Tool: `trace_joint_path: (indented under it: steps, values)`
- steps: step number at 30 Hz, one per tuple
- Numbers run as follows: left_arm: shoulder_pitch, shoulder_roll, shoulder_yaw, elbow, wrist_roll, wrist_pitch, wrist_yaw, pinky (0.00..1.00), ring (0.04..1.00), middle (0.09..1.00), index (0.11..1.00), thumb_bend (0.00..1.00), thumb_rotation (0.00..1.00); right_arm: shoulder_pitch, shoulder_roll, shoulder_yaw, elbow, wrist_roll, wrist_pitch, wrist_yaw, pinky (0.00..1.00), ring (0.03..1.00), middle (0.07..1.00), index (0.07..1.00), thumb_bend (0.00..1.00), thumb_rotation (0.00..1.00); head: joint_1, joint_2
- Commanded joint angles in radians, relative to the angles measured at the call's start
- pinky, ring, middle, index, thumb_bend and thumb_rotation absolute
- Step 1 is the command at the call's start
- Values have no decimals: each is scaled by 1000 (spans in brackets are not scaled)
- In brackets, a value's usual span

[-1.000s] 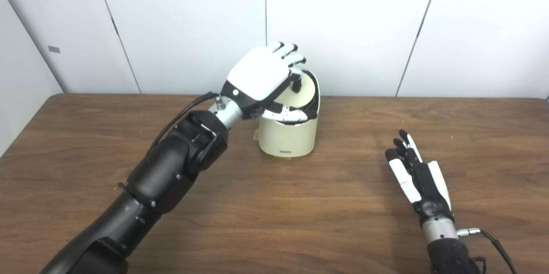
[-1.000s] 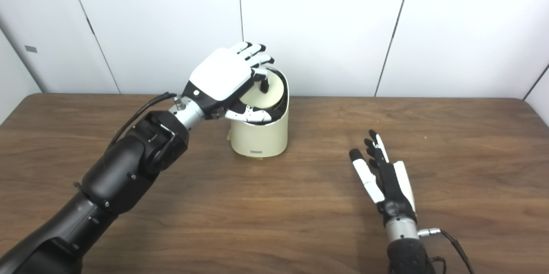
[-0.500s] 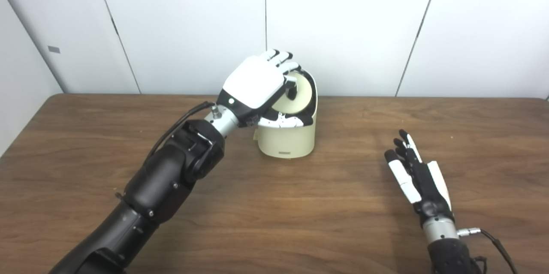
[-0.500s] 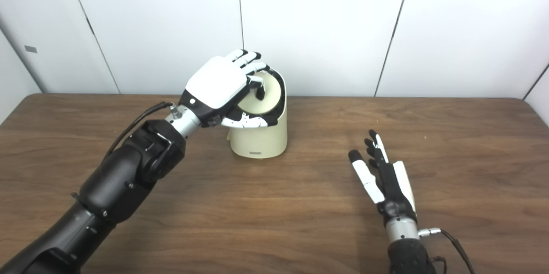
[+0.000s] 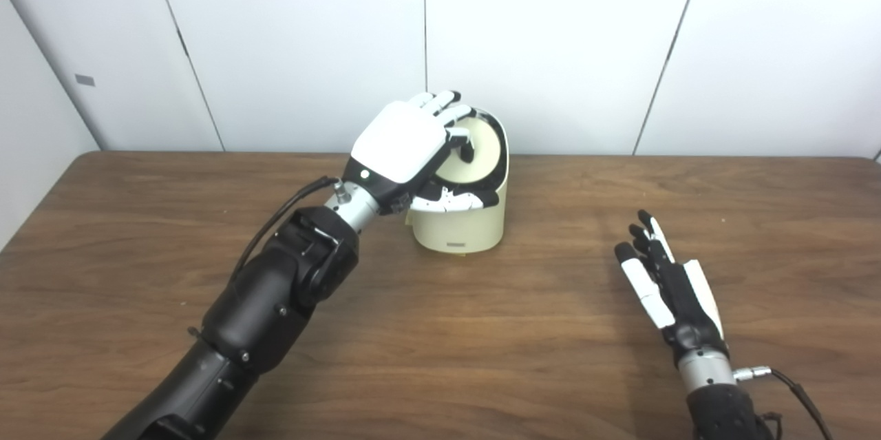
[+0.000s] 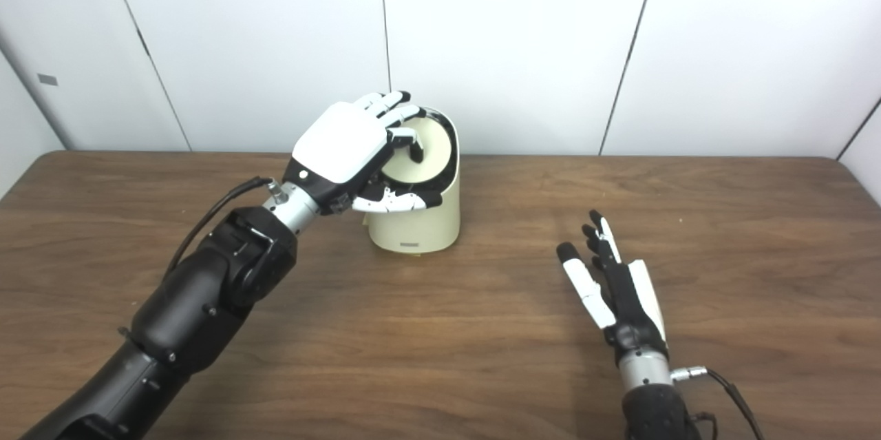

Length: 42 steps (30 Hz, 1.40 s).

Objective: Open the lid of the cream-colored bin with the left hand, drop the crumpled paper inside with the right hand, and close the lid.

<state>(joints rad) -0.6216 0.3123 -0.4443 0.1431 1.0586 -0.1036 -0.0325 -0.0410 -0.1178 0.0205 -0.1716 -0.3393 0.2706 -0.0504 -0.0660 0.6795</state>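
cream bin [image 5: 460, 228], lid [image 5: 475, 154] down; left hand [image 5: 406, 151] resting on the lid; right hand [image 5: 664, 281] splayed, empty, on table [image 5: 482, 330]

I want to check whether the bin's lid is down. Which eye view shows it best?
The right eye view: more of the lid's cream face shows beside the left hand. The left eye view shows the same lid, more covered by that hand.

Your cream-colored bin [image 5: 462, 226] stood upright at the table's far middle, a short round tub. Its lid [image 5: 478, 151] sat down on the slanted top, dark-rimmed, cream face showing toward you. You couldn't see any crumpled paper.
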Motion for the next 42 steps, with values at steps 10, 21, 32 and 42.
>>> trace_joint_path:
  steps: [10,21,32,42]
  values:
    - [35,23,-42,82,22,19,6,918,956,910,661,616,985,-9,-14,-20,-17,-6,0,-10,893,920,937,989,647,1000,1,-4]
    - [50,32,32,0,-53,-25,108,841,884,829,608,570,879,-17,-10,-24,-2,4,-7,-9,926,926,937,986,655,1000,16,-16]
    - [123,-48,297,-176,-529,23,12,789,860,847,818,485,715,-17,-10,-16,26,6,-26,-12,925,919,925,971,668,1000,35,-34]
    - [309,-160,521,-272,-962,168,-23,922,930,943,999,493,865,-18,-20,-10,42,5,-50,-6,898,907,909,943,648,1000,47,-33]
